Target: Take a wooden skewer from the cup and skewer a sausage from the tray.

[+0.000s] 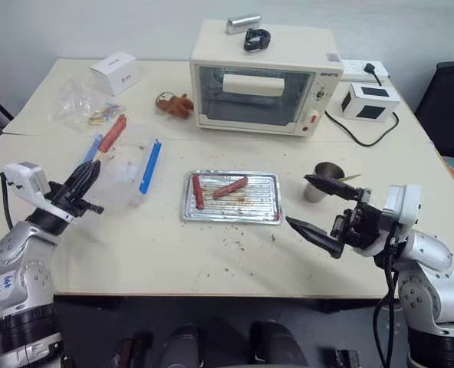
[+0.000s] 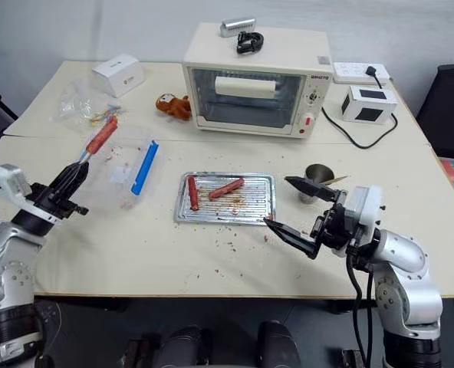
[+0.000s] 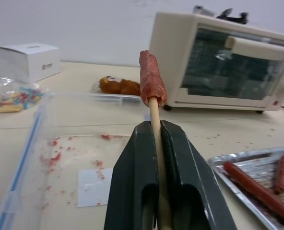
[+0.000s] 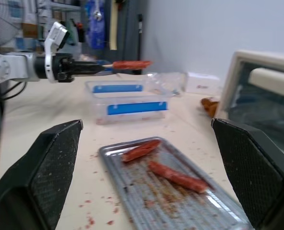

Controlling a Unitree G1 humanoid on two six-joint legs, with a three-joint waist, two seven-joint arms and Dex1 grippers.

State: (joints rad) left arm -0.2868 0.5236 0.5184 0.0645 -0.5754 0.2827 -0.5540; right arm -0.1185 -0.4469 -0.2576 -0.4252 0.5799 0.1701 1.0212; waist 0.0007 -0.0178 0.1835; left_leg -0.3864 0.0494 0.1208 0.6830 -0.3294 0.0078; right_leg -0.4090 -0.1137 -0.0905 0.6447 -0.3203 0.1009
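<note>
Two black-fingered tools. Left tool [image 3: 156, 143], fingers clamped on a thin pale wooden skewer [image 3: 157, 158] that carries one reddish-brown sausage [image 1: 113, 133] at its tip, raised above the clear plastic box with blue clips [image 1: 135, 172]. Right tool [image 1: 323, 211], fingers spread wide and holding nothing, just beside the dull silver metal cup [image 1: 324, 181]. Between them on the beige counter [image 1: 135, 253], the shallow shiny metal tray [image 1: 261, 203] holds two more sausages.

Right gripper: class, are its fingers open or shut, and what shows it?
Open. The right gripper has its two black fingers spread wide, nothing between them, beside the metal cup.
</note>
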